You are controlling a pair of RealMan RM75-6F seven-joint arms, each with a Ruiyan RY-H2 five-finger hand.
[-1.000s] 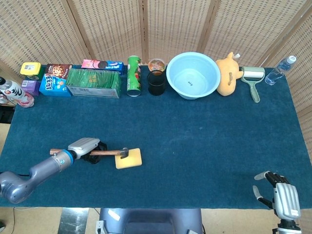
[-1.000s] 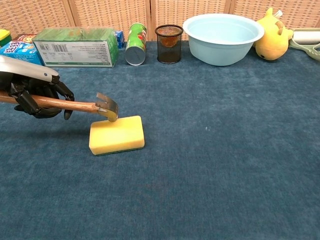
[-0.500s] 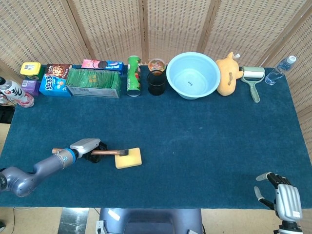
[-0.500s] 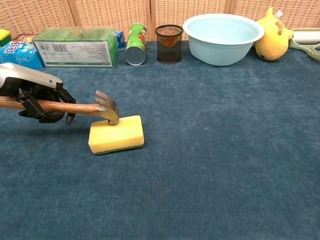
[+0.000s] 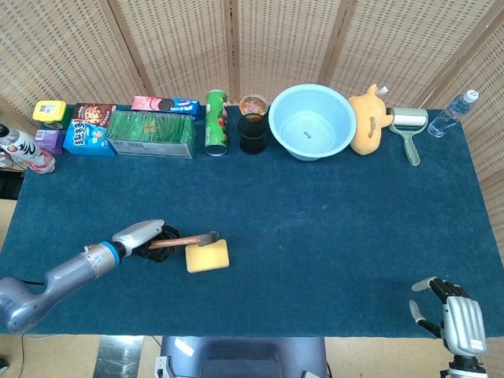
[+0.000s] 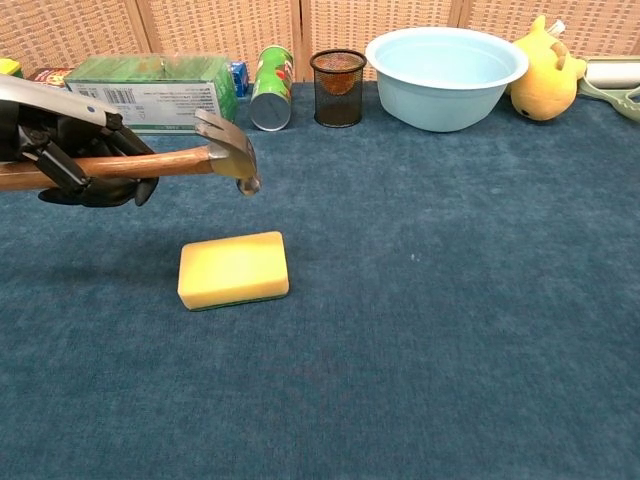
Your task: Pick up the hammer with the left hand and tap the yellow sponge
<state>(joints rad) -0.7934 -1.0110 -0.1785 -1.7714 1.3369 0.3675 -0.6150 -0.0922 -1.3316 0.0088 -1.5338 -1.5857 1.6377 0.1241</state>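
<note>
A table covered with a dark blue, short-pile cloth [image 5: 315, 228] is shown in front of woven wicker screen panels [image 5: 283, 39]. The yellow sponge [image 6: 233, 269], a flat rectangular block with rounded corners and a thin green underlayer, is taken as the landmark; it lies flat on the cloth in the left half of the table. Above it and slightly behind, clear of its surface, the hammer [image 6: 170, 162] is held roughly level: a smooth wooden handle ending in a dull metal head whose striking face points down towards the sponge's rear edge. The handle is gripped by the left hand [image 6: 70, 160], whose black fingers are wrapped around the wood under a silver-grey casing. Well to the right of the sponge, at the near table edge, the right hand [image 5: 453, 311] is seen in the head view only, empty, with its fingers apart.

Far behind the sponge, a row of objects is ranged along the back edge: a green rectangular carton [image 6: 155, 92], a green cylindrical can [image 6: 271, 88], a black wire-mesh cup [image 6: 337, 87], a smooth pale blue plastic basin [image 6: 446, 62] and a soft yellow plush toy [image 6: 547, 72]. Further right of these, a lint roller [image 5: 409, 126] and a clear plastic bottle [image 5: 453, 113] are visible in the head view. Left of the carton, several small printed snack boxes [image 5: 88, 130] are grouped.
</note>
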